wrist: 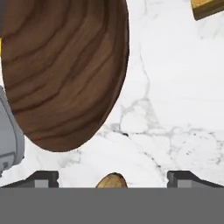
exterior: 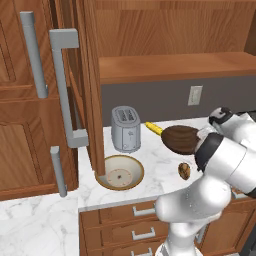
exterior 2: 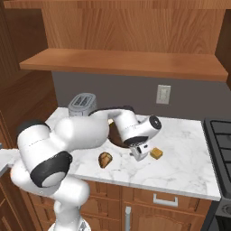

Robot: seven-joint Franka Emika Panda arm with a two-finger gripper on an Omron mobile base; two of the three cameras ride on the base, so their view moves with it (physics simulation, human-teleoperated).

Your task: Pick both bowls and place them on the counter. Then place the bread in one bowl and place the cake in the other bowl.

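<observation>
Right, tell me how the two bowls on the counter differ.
The beige bowl is pale ceramic with a brown rim, while the wooden bowl is dark brown with visible grain. The beige bowl sits at the counter's left end beside the tall cabinet; the wooden bowl sits further right, behind the bread. The beige bowl stands clear of the arm; the wooden bowl lies just by the open gripper. Both are wide and shallow, but the beige bowl is upright and empty while the wooden bowl is tipped over.

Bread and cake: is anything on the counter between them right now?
The open gripper hangs between the bread and the cake in the right base view; the marble counter under it looks bare.
</observation>
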